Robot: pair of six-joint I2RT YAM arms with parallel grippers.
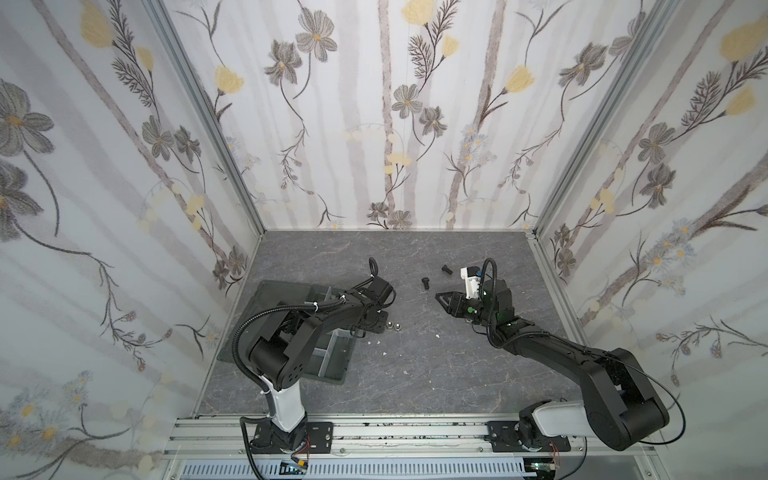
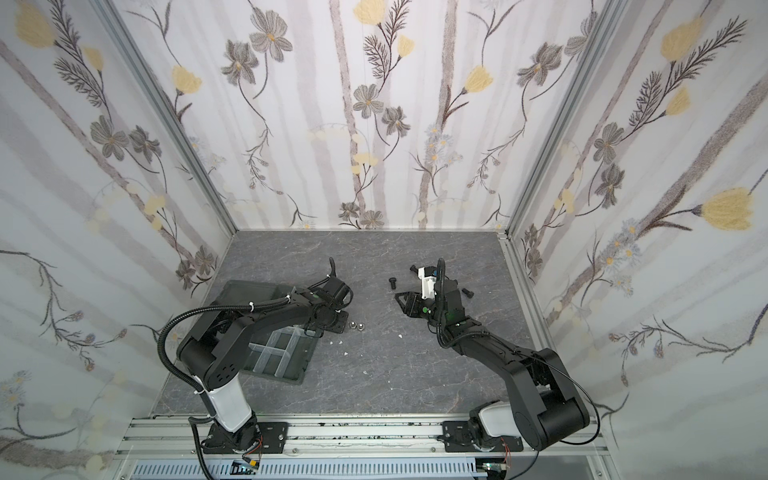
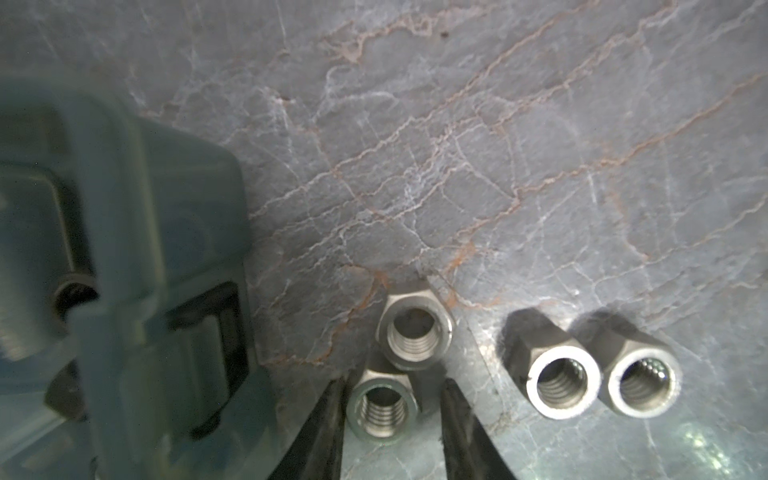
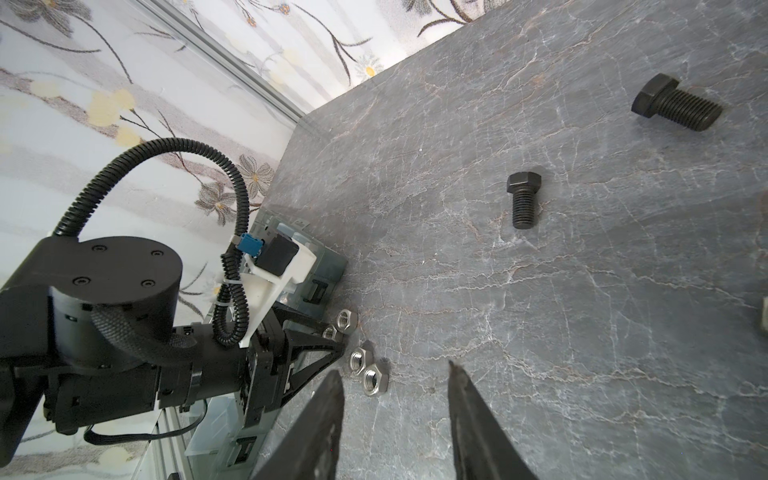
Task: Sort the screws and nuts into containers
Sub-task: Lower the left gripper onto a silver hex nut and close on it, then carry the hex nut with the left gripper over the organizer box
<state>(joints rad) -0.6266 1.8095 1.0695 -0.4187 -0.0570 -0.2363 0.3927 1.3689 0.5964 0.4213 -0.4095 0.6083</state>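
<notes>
The left jaws sit low on the counter (image 1: 415,374), just off a corner of the organiser tray (image 3: 137,199), and straddle one silver hex nut (image 3: 382,409). One finger (image 3: 328,419) lies against the nut's flank. We see a slim gap at the other finger, so the jaws stand partly open with the nut between them, not yet pinched.

A second nut (image 3: 415,332) touches the first, directly beyond the fingertips. A pair of nuts (image 3: 532,353) lies close beside them, the two touching each other but apart from the straddled one. In both top views only this pair shows (image 1: 393,326) (image 2: 357,326); the other two nuts are hidden under the left arm (image 1: 291,332).

That arm also covers much of the tray in both top views, leaving us a few compartments and their translucent dividers (image 2: 270,353). The flat lid panel (image 1: 270,291) lies to the left of the tray.

The right jaws hang over bare counter, well apart from the tray, partly open and empty. Ahead of them two black hex-head bolts lie on their sides, apart from each other, one nearer (image 4: 524,199) and one farther (image 4: 675,103). Small white flecks (image 1: 437,334) dot the counter between the arms.
</notes>
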